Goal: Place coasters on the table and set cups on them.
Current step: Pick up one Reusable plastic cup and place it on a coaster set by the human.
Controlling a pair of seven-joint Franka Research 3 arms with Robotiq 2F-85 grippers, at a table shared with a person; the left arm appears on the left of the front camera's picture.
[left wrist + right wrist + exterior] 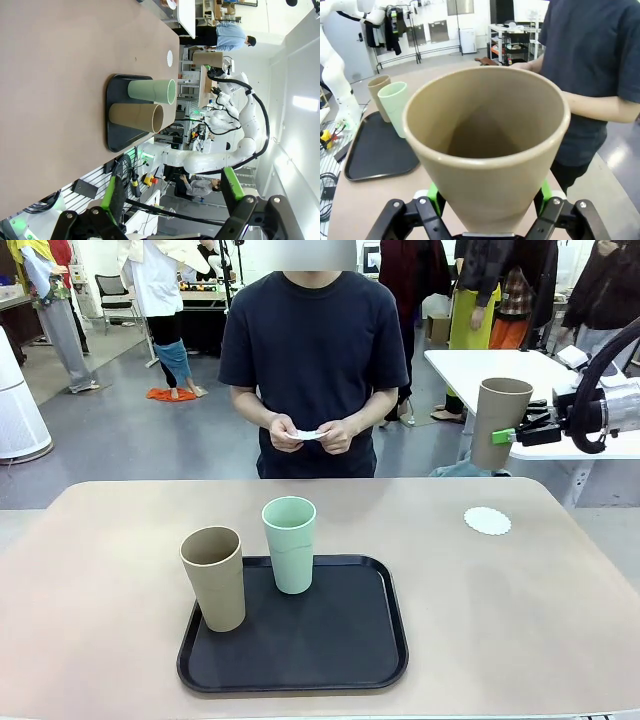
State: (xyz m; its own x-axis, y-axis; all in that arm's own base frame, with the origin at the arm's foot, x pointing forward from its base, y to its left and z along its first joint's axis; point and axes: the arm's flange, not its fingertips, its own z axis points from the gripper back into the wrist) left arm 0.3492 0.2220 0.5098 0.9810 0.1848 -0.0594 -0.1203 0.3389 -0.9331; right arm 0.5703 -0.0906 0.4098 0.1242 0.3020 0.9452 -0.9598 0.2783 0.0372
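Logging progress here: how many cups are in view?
3. A tan cup and the mint green cup stand on the black tray; a second tan cup is held aloft in the right gripper.

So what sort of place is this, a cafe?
Probably a robotics lab or test hall, not a cafe: a white robot arm stands at the table, the right gripper holds a tan cup, and shelving and another white table sit on the open floor behind.
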